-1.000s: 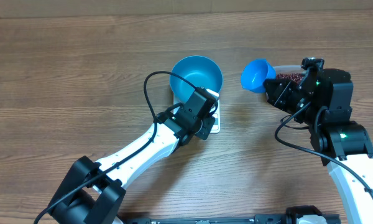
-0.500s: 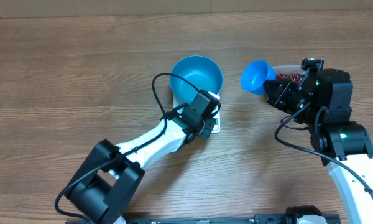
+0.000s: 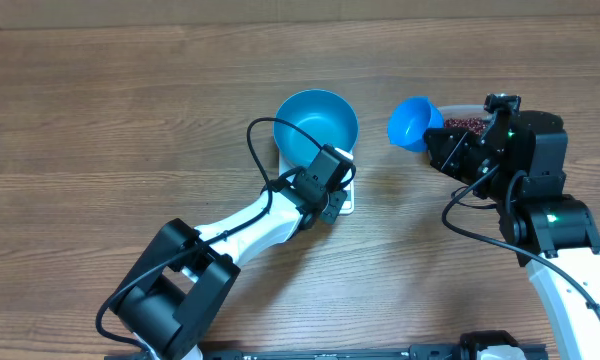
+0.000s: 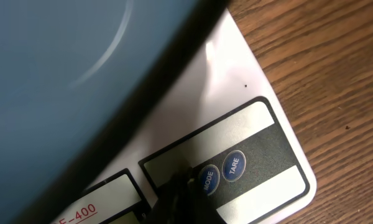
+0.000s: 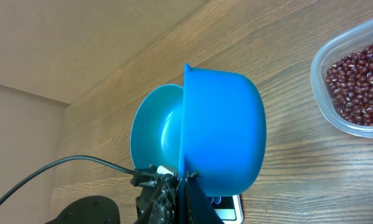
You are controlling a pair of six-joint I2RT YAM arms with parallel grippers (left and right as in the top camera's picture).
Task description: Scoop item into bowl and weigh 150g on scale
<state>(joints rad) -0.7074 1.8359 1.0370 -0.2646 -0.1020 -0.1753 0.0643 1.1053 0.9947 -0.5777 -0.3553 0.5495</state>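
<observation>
Blue scoop (image 3: 415, 122) pinched in right pincer (image 5: 186, 183); left pincer (image 4: 177, 186), pressed together, meets scale (image 4: 236, 106) beside MODE button (image 4: 207, 179).

Wide free room on bare table (image 3: 100, 110) left of the bowl (image 3: 316, 120) and along the far edge. Bowl covers most of the scale (image 4: 227, 93), only the front strip is exposed. Left gripper (image 4: 178, 191) occupies that strip, tips pressed together, down beside the MODE button (image 4: 208, 178). Left arm (image 3: 240, 230) lies diagonally from the near-left, and its cable (image 3: 255, 150) loops by the bowl's left rim, so that side is blocked. Narrow gap between bowl and scoop (image 3: 412, 122), which is clamped in the right gripper (image 5: 185, 186). Right arm (image 3: 540, 200) overhangs the tub (image 5: 323, 102) of beans (image 5: 360, 87); only the tub's left end is reachable from above.
</observation>
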